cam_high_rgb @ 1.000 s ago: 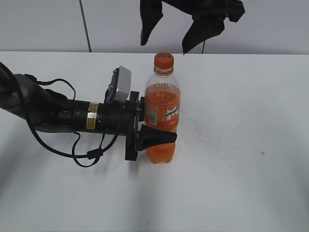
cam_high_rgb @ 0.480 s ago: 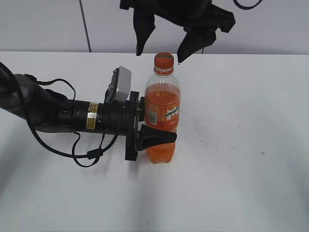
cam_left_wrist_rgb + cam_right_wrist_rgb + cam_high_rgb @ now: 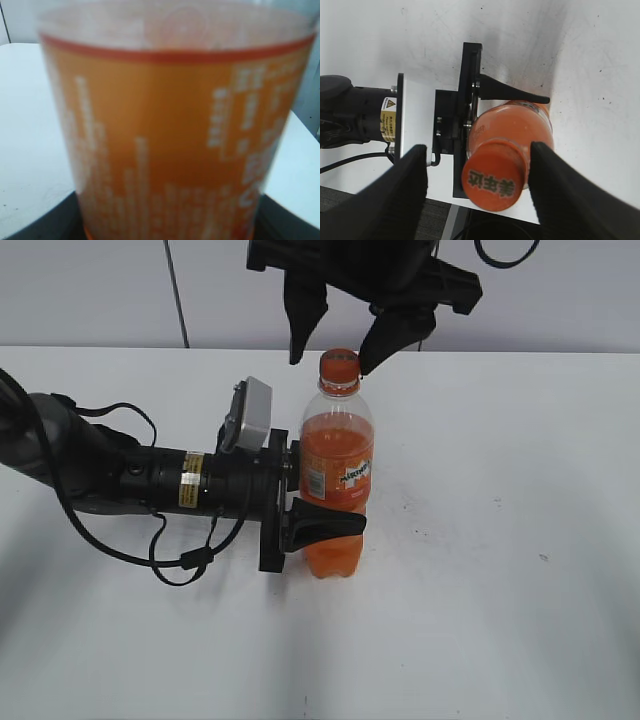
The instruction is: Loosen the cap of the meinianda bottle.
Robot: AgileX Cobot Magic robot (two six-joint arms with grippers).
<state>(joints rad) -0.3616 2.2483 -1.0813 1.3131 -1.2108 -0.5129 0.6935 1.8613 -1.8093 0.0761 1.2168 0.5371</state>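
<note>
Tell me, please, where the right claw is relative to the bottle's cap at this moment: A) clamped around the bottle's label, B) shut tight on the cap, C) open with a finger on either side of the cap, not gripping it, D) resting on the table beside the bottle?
C: the right claw is open, its fingers flanking the cap with gaps on both sides.

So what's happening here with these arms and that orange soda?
The left gripper is clamped around the lower body of the meinianda bottle, holding it upright on the white table. The right gripper hangs above it with its fingers open, one on each side of the cap, not yet closed on it. The cap is on the bottle, so the twisting that would loosen it appears not to have begun.
</note>
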